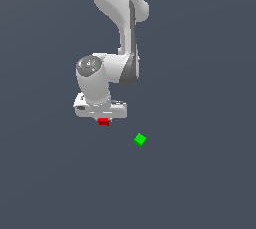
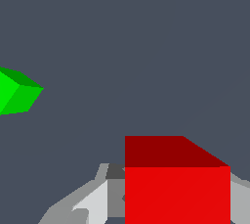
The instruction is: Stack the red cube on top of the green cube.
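Observation:
The red cube [image 1: 103, 121] sits right under the white hand, between the fingers of my gripper [image 1: 103, 120]. In the wrist view the red cube [image 2: 177, 184] fills the space between the two grey fingers [image 2: 93, 203], which press against both of its sides, so my gripper [image 2: 177, 206] is shut on it. The green cube [image 1: 140, 139] lies turned diamond-wise on the floor, apart from the red cube and toward the exterior view's right and a little nearer the camera. It also shows at the edge of the wrist view [image 2: 17, 91]. I cannot tell whether the red cube is off the floor.
The white arm [image 1: 120, 28] rises from the hand toward the top of the exterior view. A plain dark grey floor [image 1: 200, 173] lies all around both cubes.

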